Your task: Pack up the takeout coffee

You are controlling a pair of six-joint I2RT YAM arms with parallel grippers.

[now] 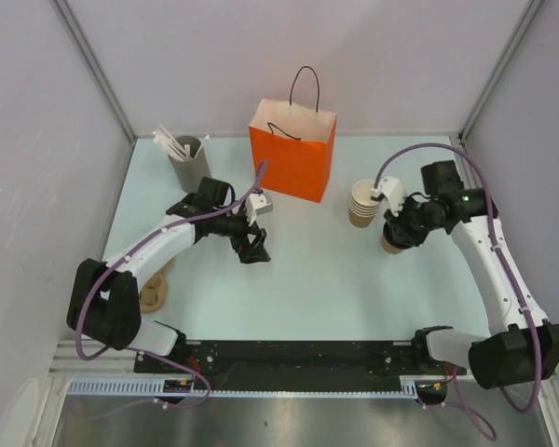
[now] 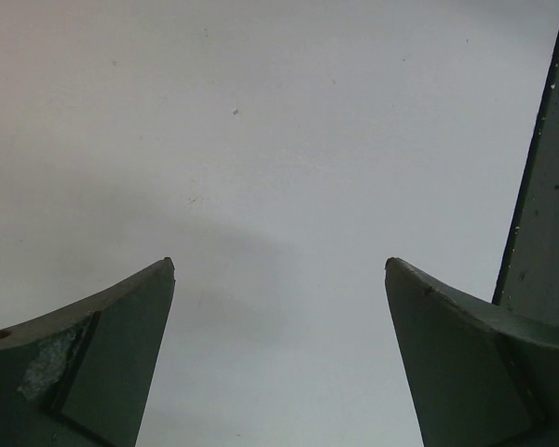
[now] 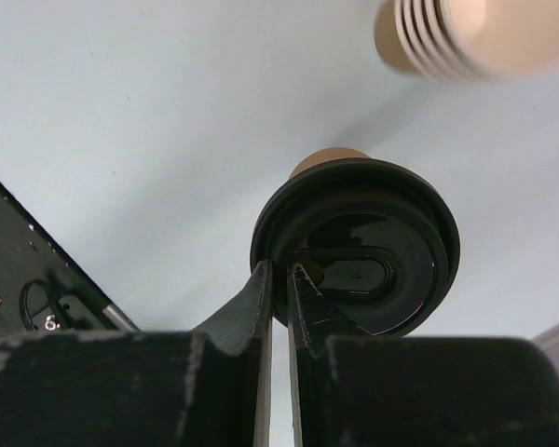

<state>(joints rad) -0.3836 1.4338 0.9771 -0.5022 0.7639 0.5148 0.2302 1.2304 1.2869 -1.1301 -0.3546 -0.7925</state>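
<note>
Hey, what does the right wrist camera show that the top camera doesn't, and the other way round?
Right wrist only: a close view of the black lid seated on the tan cup, its rim pinched in the right arm's jaws. Top only: the orange bag, the grey holder of white sticks, the left arm. Both: that cup and the stack of lidless cups.

On the pale tabletop (image 1: 307, 279), an orange bag (image 1: 293, 158) stands far centre, the left tool (image 1: 252, 246) near its left, the right tool (image 1: 395, 235) over the takeout coffee (image 1: 388, 247) beside stacked cups (image 1: 361, 205).
</note>
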